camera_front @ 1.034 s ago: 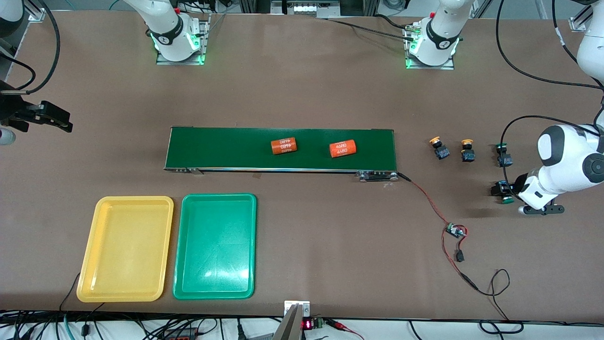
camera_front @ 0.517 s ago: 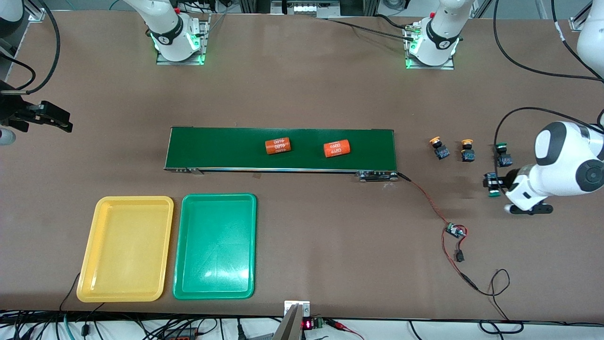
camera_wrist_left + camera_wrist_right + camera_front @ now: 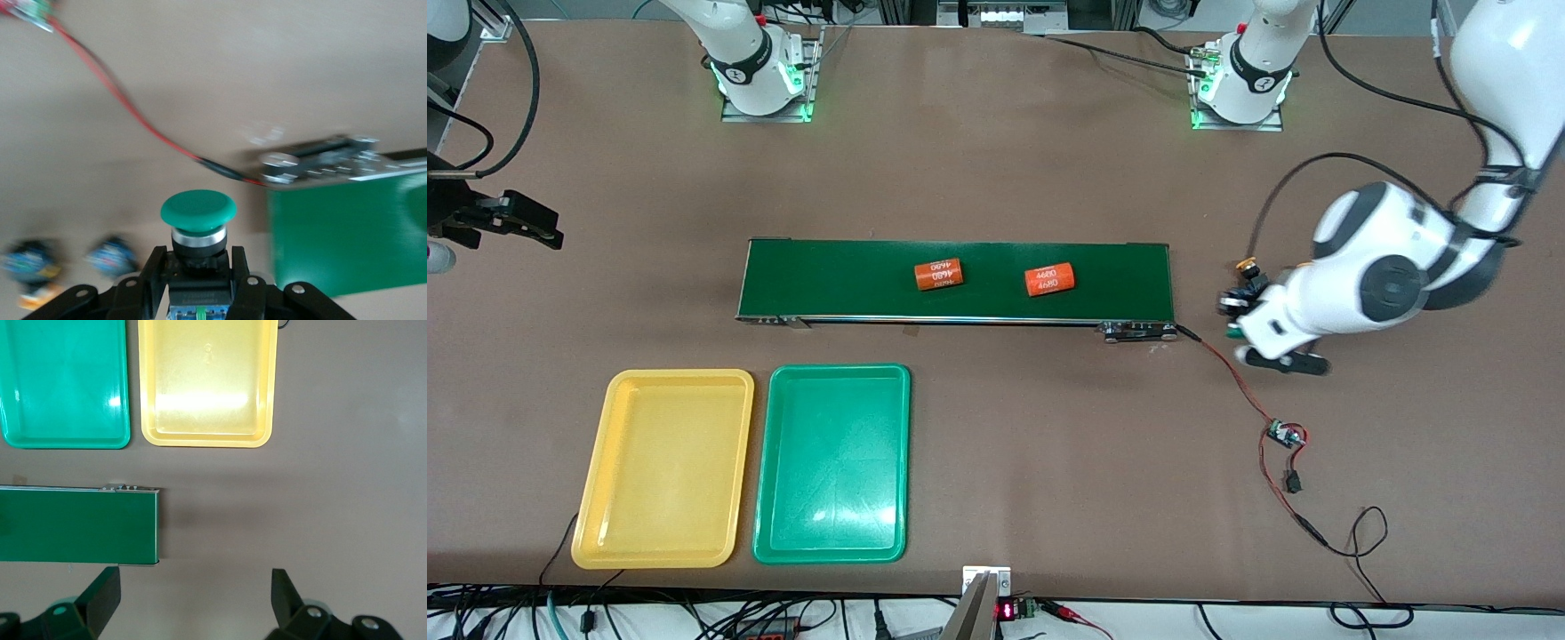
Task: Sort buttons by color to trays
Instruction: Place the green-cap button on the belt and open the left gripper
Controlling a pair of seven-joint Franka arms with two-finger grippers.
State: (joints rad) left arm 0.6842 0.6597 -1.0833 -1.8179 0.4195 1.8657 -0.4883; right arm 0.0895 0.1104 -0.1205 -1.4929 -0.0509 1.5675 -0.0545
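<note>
One green button (image 3: 198, 212), now nearer conveyor (image 3: 956, 280).

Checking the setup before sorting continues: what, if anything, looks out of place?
Two orange cylinders lie on the conveyor belt, though neither is a button. Both trays hold nothing.

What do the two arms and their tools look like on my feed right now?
Both arms are glossy white with dark grey joint caps. A black cable loops along the left arm. The left tool has black fingers on a black body with silver screws. The right tool has black, wedge-shaped fingers.
</note>
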